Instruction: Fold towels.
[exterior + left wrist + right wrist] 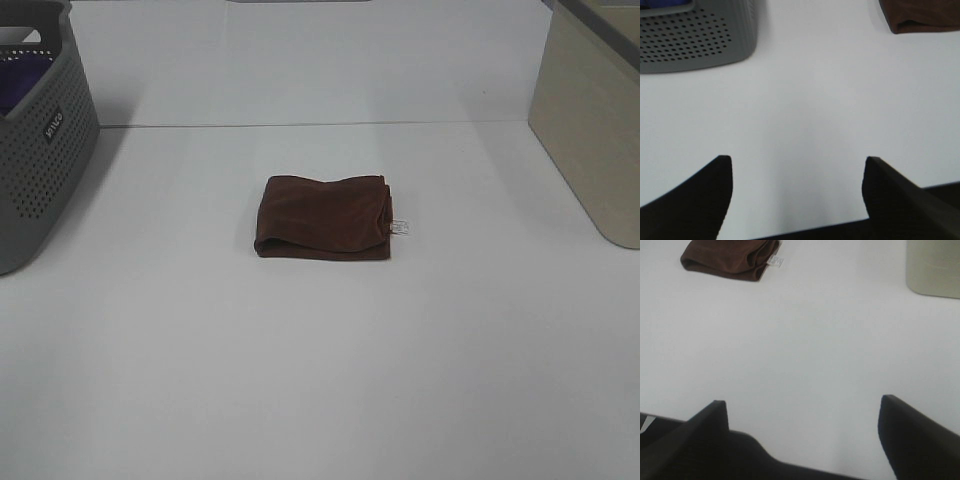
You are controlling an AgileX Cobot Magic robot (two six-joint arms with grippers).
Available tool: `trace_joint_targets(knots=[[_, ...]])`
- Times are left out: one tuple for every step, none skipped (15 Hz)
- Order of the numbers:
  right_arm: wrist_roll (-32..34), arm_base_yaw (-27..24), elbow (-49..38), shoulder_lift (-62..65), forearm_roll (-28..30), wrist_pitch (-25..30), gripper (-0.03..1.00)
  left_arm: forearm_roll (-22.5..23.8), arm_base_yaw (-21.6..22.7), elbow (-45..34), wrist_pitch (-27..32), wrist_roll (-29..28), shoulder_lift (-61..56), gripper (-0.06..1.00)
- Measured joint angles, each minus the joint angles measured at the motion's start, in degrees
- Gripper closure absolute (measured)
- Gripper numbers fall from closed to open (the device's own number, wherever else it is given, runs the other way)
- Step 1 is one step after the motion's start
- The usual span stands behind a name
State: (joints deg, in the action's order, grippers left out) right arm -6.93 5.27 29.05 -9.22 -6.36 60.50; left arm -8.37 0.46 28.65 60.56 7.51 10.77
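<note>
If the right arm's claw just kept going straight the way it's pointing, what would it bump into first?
Probably just the bare white table. The right gripper has open fingers aimed at empty tabletop; the brown towel and beige bin lie off to either side, though depth is hard to judge.

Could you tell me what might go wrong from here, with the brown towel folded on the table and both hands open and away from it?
The towel is loosely folded, with a wavy far edge and layers bulging beside the white tag; pinching only the top layer could undo the fold. The left hand and right hand are wide open above bare table, so a low approach might scrape it.
</note>
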Motion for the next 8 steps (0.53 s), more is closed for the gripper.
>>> trace_joint_targets(knots=[[0.0,-1.32,0.0,2.46,-0.06,0.0,0.19,0.0,0.92,0.0,0.0,0.0,-2.64,0.25],[0.0,-1.72,0.0,4.41,-0.23,0.0,0.19,0.0,1.26,0.0,0.0,0.0,-5.5,0.25],[0.0,-1.83,0.0,6.19,-0.69,0.0,0.19,0.0,1.26,0.0,0.0,0.0,-8.54,0.25],[0.0,-1.95,0.0,7.91,-1.15,0.0,0.19,0.0,1.26,0.0,0.0,0.0,-10.49,0.25],[0.0,-1.95,0.0,9.17,-1.43,0.0,0.19,0.0,1.26,0.0,0.0,0.0,-11.0,0.25],[0.0,-1.95,0.0,9.45,-1.55,0.0,0.19,0.0,1.26,0.0,0.0,0.0,-11.0,0.25],[0.0,-1.95,0.0,9.51,-1.66,0.0,0.19,0.0,1.26,0.0,0.0,0.0,-11.0,0.25],[0.0,-1.95,-0.06,9.57,-1.72,0.0,0.19,0.0,1.26,0.0,0.0,0.0,-11.0,0.25]])
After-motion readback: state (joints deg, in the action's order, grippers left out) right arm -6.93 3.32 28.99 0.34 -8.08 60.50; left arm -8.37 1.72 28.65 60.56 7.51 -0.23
